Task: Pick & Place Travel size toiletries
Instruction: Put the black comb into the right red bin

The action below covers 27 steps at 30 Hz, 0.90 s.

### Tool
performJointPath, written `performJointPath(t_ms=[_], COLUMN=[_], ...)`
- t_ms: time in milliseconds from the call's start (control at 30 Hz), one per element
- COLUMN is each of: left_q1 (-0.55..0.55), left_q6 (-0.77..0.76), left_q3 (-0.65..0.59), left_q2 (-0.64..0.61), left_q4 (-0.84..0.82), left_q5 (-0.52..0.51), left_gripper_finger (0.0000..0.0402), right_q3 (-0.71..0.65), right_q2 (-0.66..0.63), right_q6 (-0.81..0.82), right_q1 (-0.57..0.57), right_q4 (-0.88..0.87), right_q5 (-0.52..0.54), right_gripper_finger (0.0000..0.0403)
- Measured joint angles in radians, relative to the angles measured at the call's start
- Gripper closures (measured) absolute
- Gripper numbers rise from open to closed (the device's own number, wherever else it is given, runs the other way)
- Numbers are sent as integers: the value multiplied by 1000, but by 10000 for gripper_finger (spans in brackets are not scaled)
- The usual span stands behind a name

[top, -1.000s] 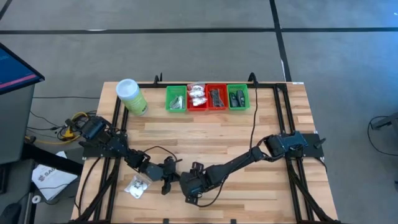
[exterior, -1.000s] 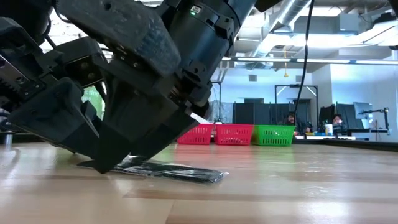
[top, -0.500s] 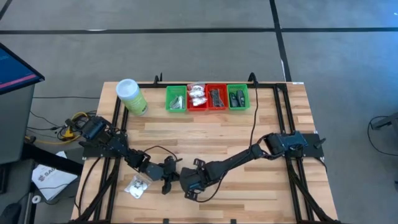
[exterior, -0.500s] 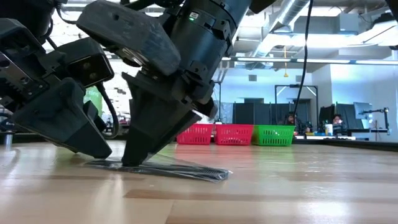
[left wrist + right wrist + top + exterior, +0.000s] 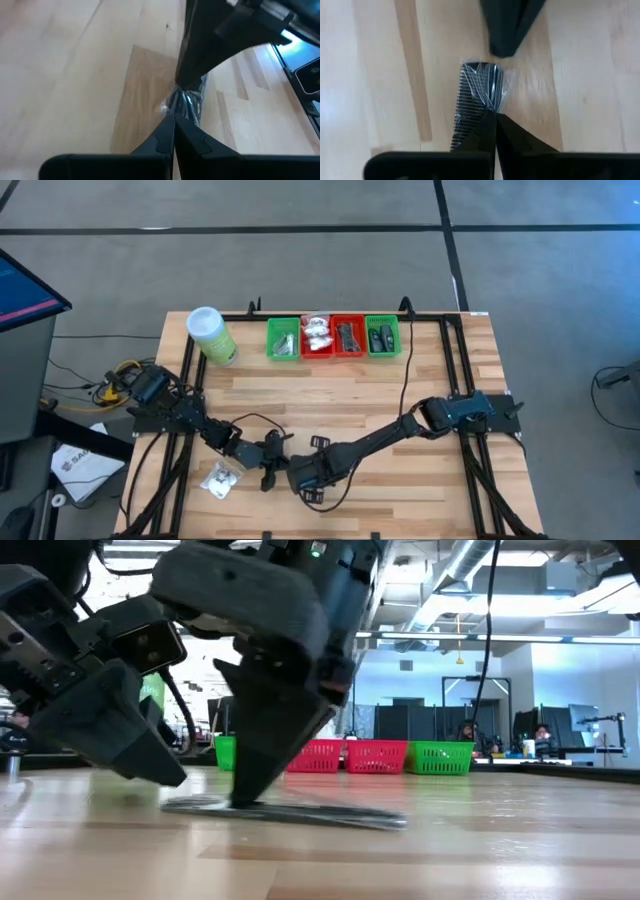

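A black comb in a clear wrapper (image 5: 476, 100) lies flat on the wooden table (image 5: 480, 840), near its front edge. My right gripper (image 5: 493, 117) comes down on it and is shut on it (image 5: 245, 802). My left gripper (image 5: 174, 122) is shut, and its tip (image 5: 172, 778) stands just at the comb's end. I cannot tell whether it touches the wrapper. A white crinkly packet (image 5: 218, 480) lies on the table to the left of both grippers. My right gripper pinches the wrapped comb between its two fingertips, at the wrapper (image 5: 489, 106) along the comb's plain edge, nearer the end by my left gripper. The fingers (image 5: 262, 755) point steeply down. The comb lies flat on the table (image 5: 330, 814).
At the far edge stand a green tray (image 5: 283, 338), two red trays (image 5: 333, 336) and another green tray (image 5: 383, 337), all holding small items. A tall light-green canister with a white lid (image 5: 212, 335) stands to their left. People sit at desks behind the table (image 5: 465, 732).
My right gripper has shut on the comb, its fingers tipping steeper as they closed. It has risen a little. The comb has slid a short way along the table and still lies flat.
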Motion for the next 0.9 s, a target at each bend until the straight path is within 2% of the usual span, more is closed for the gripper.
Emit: performJointPath(t_ms=[133,400,767,900], left_q1=[1,1,1,-2], left_q6=[40,113,87,84], left_q3=[0,0,0,0], left_q2=[-41,-144,-148,-148], left_q4=[-2,-59,-86,-94], left_q5=[-2,-27,-35,-35], left_gripper_finger=[401,401,401,401], right_q3=[105,205,352,392], right_q2=[9,15,12,10], right_q6=[-25,-25,-79,-124], right_q1=[0,5,-11,-41], right_q4=[-172,-289,-466,-542], right_q5=[28,62,96,149], right_gripper_finger=[402,402,402,402])
